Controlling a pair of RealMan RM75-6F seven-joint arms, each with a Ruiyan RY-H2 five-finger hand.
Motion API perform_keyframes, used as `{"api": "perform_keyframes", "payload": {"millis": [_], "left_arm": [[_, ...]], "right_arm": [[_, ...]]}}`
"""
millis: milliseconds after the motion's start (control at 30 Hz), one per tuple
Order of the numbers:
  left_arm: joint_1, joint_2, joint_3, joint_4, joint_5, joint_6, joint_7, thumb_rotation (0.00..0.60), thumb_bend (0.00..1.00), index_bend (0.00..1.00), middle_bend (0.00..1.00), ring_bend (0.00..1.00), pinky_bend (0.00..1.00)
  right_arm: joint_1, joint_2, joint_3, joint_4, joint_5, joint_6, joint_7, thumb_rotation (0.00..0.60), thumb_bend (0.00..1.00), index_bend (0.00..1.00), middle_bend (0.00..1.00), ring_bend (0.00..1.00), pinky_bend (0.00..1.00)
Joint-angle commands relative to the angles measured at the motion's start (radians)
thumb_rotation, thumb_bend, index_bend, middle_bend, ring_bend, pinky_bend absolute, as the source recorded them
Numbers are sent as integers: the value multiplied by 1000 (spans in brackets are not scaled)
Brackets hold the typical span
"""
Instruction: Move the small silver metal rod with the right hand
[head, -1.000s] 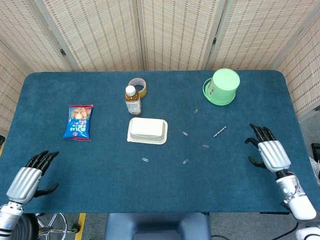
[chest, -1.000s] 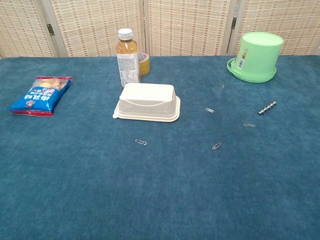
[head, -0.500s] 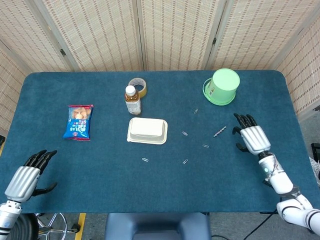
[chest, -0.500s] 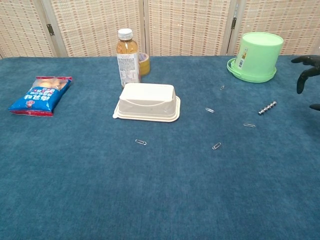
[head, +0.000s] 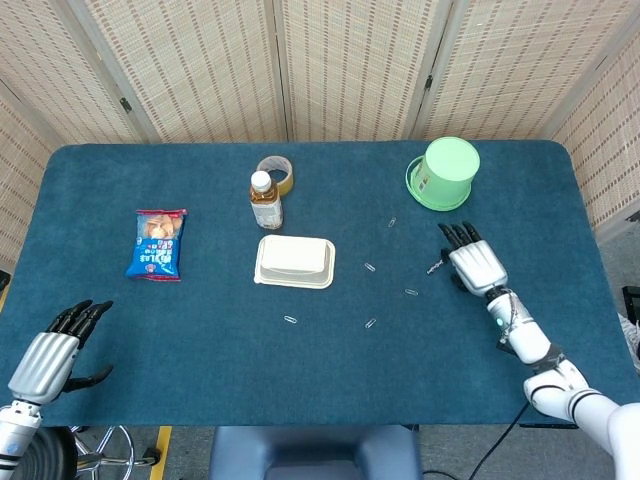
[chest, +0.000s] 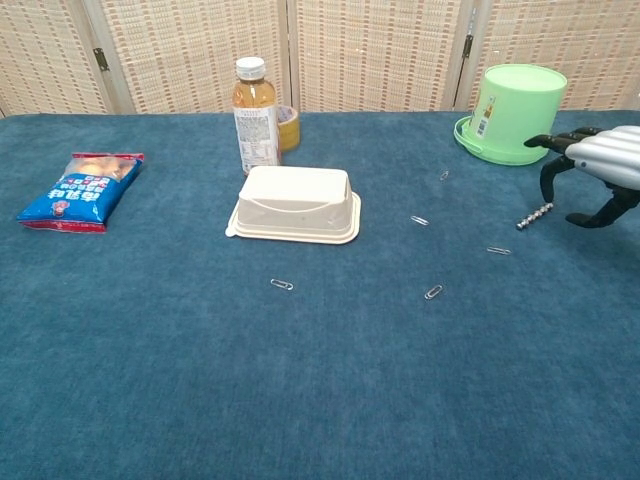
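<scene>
Task at the reach stage, grasp not yet made. The small silver metal rod (chest: 534, 216) lies flat on the blue tabletop (head: 200, 370), in front of the green bucket (head: 446, 172) and to the right of the scattered paper clips (chest: 433, 292); it is not lifted, and no finger visibly bears on it. Right hand (head: 472, 263) hovers over and just beside the rod's right end, palm down, its fingers (chest: 548, 182) apart and curved downward around empty space, thumb low toward the cloth on the near side. In the head view the hand overlaps the rod's upper end, so only the lower tip shows there (head: 433, 268); the chest view shows a gap between fingertip and rod, though contact at the hidden end cannot be ruled out. Judgement: all of the actual moving remains, namely closing on the rod, lifting, carrying, setting down. Rod is thin and low on soft cloth, so a pinch will likely need fingertips pressed close to the surface. Left hand (head: 48, 358) rests at the near left edge, fingers loosely apart, holding nothing, well apart from the work.
</scene>
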Motion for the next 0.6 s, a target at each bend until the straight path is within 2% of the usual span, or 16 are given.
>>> {"api": "perform_keyframes", "payload": {"millis": [33,600], "left_arm": [[0,0,1,1,1,1,-2,600,286,0,172,104,175],[2,2,5,4,8,6,-12,600,287,0,172,103,175]], "right_arm": [[14,-28,-19,36,-15,-6,28,600,409,446,0,0,0],[47,-118,-37,161,-12,-12,67,600,409,453,0,0,0]]}}
